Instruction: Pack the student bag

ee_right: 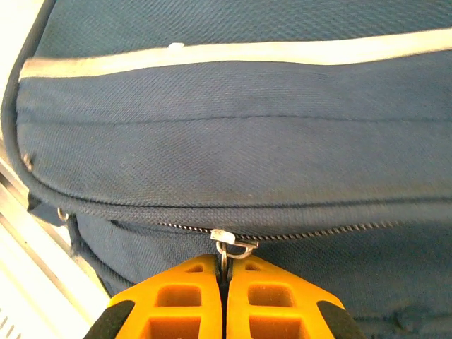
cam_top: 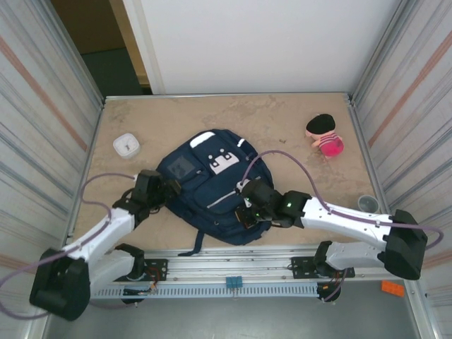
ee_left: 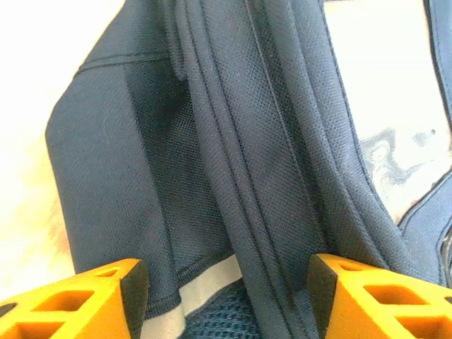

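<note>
The student bag (cam_top: pixel 212 180), navy blue with white stripes and a white front patch, lies flat in the middle of the table. My left gripper (cam_top: pixel 171 189) is at the bag's left edge. In the left wrist view it is open (ee_left: pixel 227 282), its orange fingers (ee_left: pixel 106 296) standing on either side of raised folds of the bag's fabric (ee_left: pixel 233 141) without pinching them. My right gripper (cam_top: pixel 245 209) is at the bag's lower right side. In the right wrist view it is shut (ee_right: pixel 224 272) on the metal zipper pull (ee_right: pixel 236 245) of a closed zip on the bag (ee_right: pixel 247 162).
A white square object (cam_top: pixel 126 145) sits at the back left. A pink toy with a black cap (cam_top: pixel 324 134) stands at the back right, and a small grey cup (cam_top: pixel 367 203) is by the right wall. Metal walls enclose the table; a rail (cam_top: pixel 233 268) runs along the near edge.
</note>
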Tool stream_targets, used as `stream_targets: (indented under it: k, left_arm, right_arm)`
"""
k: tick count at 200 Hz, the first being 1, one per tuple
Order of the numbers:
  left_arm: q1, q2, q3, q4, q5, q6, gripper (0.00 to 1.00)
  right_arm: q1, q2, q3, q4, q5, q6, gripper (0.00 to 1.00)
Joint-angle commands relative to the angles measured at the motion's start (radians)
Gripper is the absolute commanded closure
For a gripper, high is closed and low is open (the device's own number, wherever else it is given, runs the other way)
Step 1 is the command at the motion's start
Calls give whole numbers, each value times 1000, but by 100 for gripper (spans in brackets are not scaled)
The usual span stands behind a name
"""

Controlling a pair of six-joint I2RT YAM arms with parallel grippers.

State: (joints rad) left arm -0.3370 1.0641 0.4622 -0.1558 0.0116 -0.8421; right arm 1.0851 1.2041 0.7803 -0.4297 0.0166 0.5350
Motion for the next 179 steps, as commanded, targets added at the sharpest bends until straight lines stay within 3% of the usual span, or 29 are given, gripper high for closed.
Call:
stream_targets:
  k: [1,37,76,111,133,155,179]
  left_arm:
    - [23,150,140,122,97,114,36]
    - [50,286,317,84,201,104,34]
    - [34,49,255,-57,223,-26,31]
    - [-130,-251,96,-162,183,-275,33]
    - [-294,-368,22,-143,115,-446,35]
    - [-450,-419,5,-141,-30,-524,41]
    - [-492,-378,17,-129,-33,-537,43]
  right_arm:
    - [55,60,55,92,50,75,100]
    - [84,149,114,135,89,100,100]
    - [84,162,134,146,102,83,100]
    - [81,172,140,147,95,63,100]
    - [77,181,148,141,88,56,100]
    - [77,187,152,142,82,54,100]
    - [76,191,153,148,74,53,100]
